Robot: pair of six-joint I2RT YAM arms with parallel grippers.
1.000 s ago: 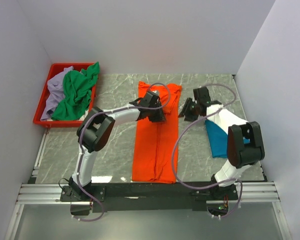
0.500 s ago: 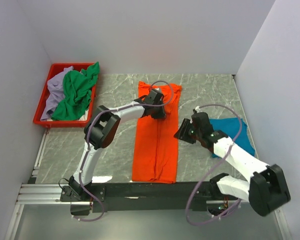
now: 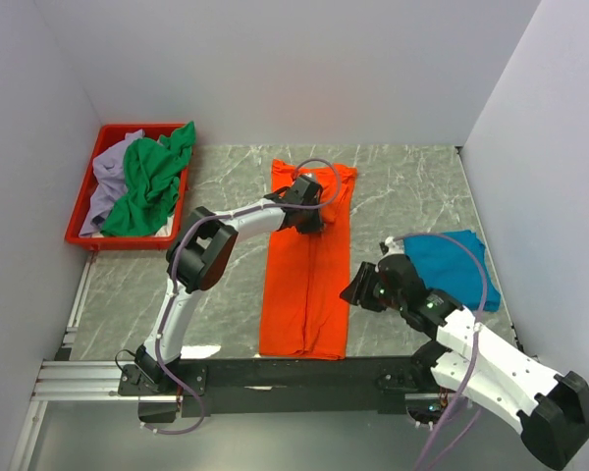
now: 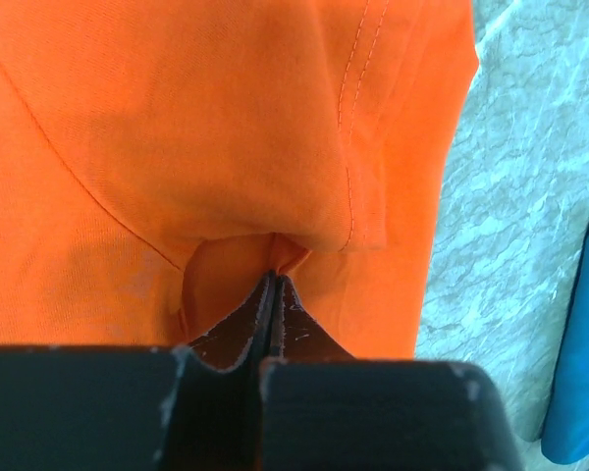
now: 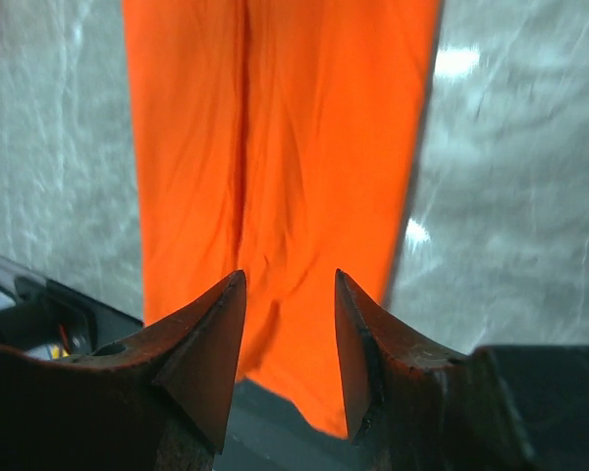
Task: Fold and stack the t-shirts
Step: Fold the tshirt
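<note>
A long, narrow orange t-shirt (image 3: 305, 285) lies flat down the middle of a grey marble tabletop (image 3: 226, 285). The left claw (image 3: 317, 214) sits on the shirt's far end, near its right sleeve, with its jaws closed on a small pinch of the orange cloth. The right claw (image 3: 351, 292) is just beside the shirt's right edge, near its lower end, with its jaws apart and holding nothing. A teal t-shirt (image 3: 450, 260) lies on the tabletop to the right, apart from the orange one. At the far left, a red tray (image 3: 81, 214) holds a crumpled green t-shirt (image 3: 147, 186) on top of a lavender t-shirt (image 3: 105, 182).

Only the left wrist view shows the grip: a raised fold of orange cloth caught between the dark fingertips (image 4: 285, 309), with a stitched hem just above it. The right wrist view shows orange cloth through the gap between its spread fingers (image 5: 211, 353), which do not touch it.
</note>
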